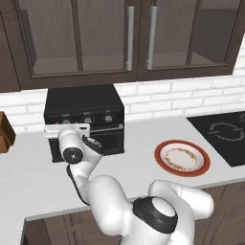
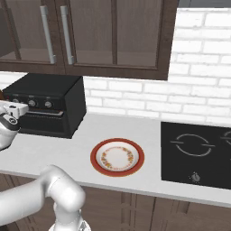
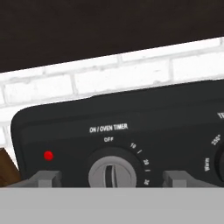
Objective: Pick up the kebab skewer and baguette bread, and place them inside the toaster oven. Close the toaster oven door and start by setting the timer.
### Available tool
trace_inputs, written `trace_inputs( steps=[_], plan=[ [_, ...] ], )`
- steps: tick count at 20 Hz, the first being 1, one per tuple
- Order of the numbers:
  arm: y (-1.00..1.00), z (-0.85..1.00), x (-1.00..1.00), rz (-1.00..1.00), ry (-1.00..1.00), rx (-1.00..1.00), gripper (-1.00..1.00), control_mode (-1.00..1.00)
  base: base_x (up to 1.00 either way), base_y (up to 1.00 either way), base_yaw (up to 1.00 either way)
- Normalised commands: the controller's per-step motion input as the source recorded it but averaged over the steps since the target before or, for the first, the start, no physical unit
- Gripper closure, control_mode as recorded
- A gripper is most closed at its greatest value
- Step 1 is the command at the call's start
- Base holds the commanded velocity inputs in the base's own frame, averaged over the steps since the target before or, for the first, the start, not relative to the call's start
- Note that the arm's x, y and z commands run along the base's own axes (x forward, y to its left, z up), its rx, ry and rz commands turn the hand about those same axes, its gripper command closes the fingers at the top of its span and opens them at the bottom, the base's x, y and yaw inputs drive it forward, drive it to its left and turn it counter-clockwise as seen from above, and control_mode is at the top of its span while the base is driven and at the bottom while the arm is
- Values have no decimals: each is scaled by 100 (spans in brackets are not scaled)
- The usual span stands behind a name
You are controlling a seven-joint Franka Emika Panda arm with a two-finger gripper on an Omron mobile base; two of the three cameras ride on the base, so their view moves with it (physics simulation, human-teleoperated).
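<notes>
The gripper is facing the timer knob at the left of the toaster oven, its fingers spread either side of it. The toaster oven door is sitting shut. The plate is lying to the right.

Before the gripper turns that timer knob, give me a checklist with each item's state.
1. toaster oven door closed: ok, it stands upright in the right base view.
2. Food off the plate: ok, plate bare; whether it sits inside the oven, cannot tell.
3. gripper lined up with the timer knob: ok, a finger on each side.
4. Fingers gripping the knob: not ok, both stand apart from it.
5. Knob at OFF: ok, pointer upright under OFF.
</notes>
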Motion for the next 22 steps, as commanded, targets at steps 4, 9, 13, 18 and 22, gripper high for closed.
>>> trace_inputs(
  steps=[4,9,13,18,22],
  plan=[
    [1,0,0,0,0,0,100,-100,0,0,0],
    [0,0,0,0,0,0,100,-100,0,0,0],
    [0,0,0,0,0,0,100,-100,0,0,0],
    [0,-3,0,0,-3,9,100,-100,0,0,0],
    [0,-4,0,-2,-5,12,100,-100,0,0,0]
  ],
)
